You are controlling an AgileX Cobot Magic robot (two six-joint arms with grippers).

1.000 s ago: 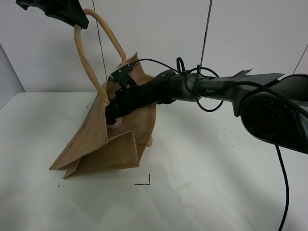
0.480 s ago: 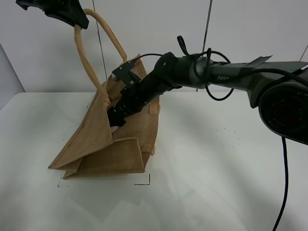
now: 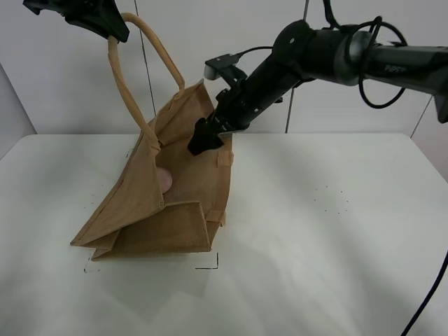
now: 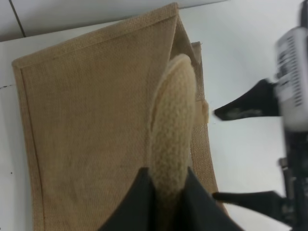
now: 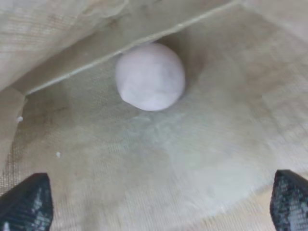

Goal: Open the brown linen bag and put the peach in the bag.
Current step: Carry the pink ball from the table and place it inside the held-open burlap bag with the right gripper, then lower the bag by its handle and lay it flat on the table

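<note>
1. Left tool [image 3: 114,31] is gripping the handle [image 3: 123,87] of the brown linen bag [image 3: 168,227], upper left.
2. The peach [image 3: 164,180] is lying inside the bag.
3. Right tool [image 3: 201,142] is hanging open, empty, at the mouth; advise lifting clear without snagging the rim.

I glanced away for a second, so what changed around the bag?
The right gripper let go of the peach and drew back up to the mouth of the bag, open. The peach lies inside. The left gripper still holds the handle up.
</note>
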